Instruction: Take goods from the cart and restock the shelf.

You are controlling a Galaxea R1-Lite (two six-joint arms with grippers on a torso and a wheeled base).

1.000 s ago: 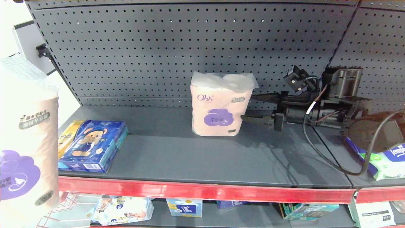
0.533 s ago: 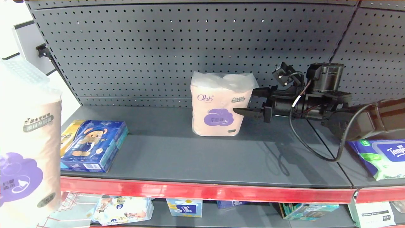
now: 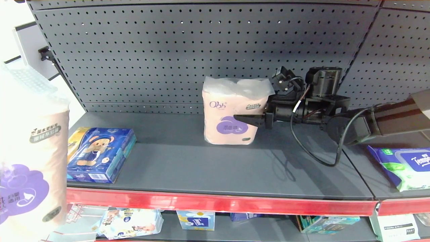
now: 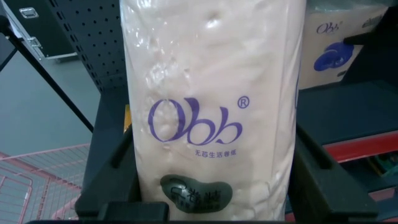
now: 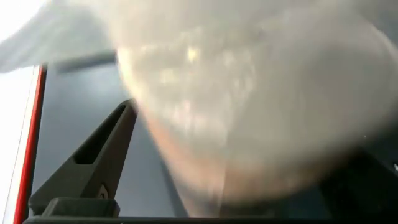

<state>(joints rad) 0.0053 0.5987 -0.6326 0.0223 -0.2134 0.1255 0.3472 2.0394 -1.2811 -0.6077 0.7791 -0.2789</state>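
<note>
- The grey shelf (image 3: 188, 168) has a red front strip and a perforated back panel (image 3: 168, 50).
- The held tissue pack (image 3: 30, 161) stands upright at the robot's far left, in front of the shelf edge. It carries a grey banner label with small script above a purple cloud-shaped label.
- In the left wrist view this held tissue pack (image 4: 211, 93) shows large purple lettering over a dark oval tag. The left gripper (image 4: 212, 143) is clamped on it, one black finger against each side.
- The shelf tissue pack (image 3: 225, 111) stands upright mid-shelf near the back panel, with the same purple cloud label.
- The right gripper (image 3: 250, 111) straddles it with fingers (image 5: 93, 162) spread wide, one in front and one behind, a gap showing beside the near one.
- A blue box (image 3: 100, 154) with a cartoon bear and a barcode panel lies flat on the left.
- A blue-and-green wipes pack (image 3: 406, 166) with white lettering lies on the right.
- The red wire cart (image 4: 37, 180) sits below the shelf.
</note>
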